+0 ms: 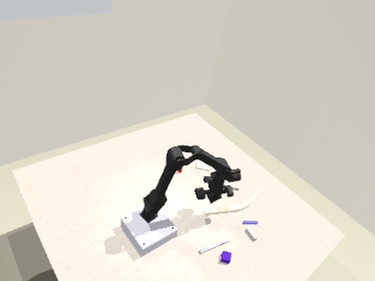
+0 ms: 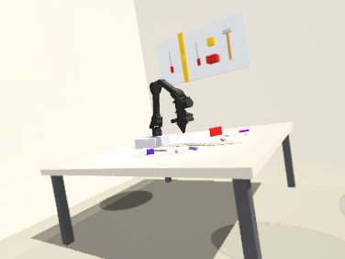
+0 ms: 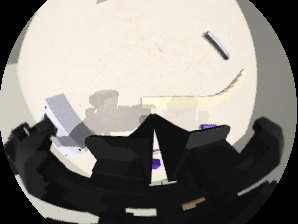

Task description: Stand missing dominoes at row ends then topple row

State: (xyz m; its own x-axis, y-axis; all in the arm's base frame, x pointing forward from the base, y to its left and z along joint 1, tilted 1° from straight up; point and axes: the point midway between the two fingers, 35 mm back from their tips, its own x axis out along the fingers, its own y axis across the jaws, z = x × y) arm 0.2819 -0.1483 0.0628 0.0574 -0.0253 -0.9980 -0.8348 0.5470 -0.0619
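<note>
The dominoes are cream-coloured and lie toppled over one another in one low, curved, continuous band. No upright domino shows in the row. In the wrist view the band runs from just beyond the fingertips out to the right, where it bends away. My gripper is shut and empty, fingers pointing down. It hangs above the table near the end of the band closer to the robot base, clear of the dominoes. The fingers hide much of the table in the wrist view.
A blue-violet bar, a pale block, a light rod and a purple cube lie on the near side of the band. A grey bar and a red block are beyond it.
</note>
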